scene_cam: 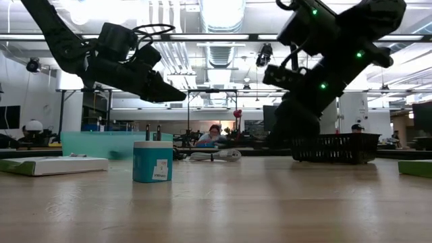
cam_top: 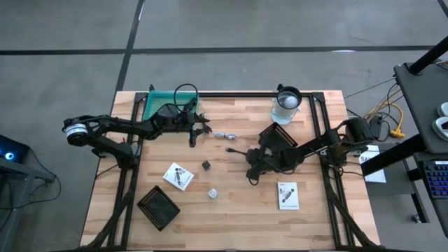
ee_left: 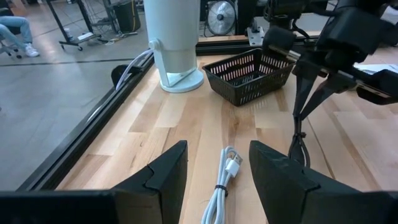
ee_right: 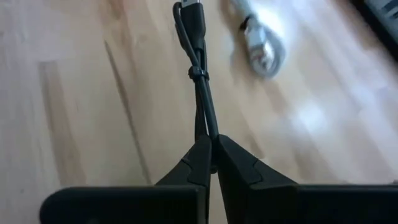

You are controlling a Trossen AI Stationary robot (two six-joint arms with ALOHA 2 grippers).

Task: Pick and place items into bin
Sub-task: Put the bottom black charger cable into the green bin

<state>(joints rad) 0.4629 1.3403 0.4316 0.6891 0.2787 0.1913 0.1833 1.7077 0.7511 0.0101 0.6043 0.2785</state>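
My right gripper is shut on a thin black bundled cable near the table's middle. My left gripper hangs open near the green bin, its fingers on either side of a coiled white cable on the wood below, not touching it. Flat on the table lie a dark cube, a white cube and two white printed packets. My right gripper pinches one end of the black cable bundle between its two fingertips. The fingers come slanting down from the table's right, in line with the cable. The bundle hangs below them; whether its lower end touches the wood, I cannot tell.
A pale container with a white ball stands at the far edge, next to a black mesh basket. A second black basket sits near the front left. A black frame rims the table. Bare wood shows around the cubes.
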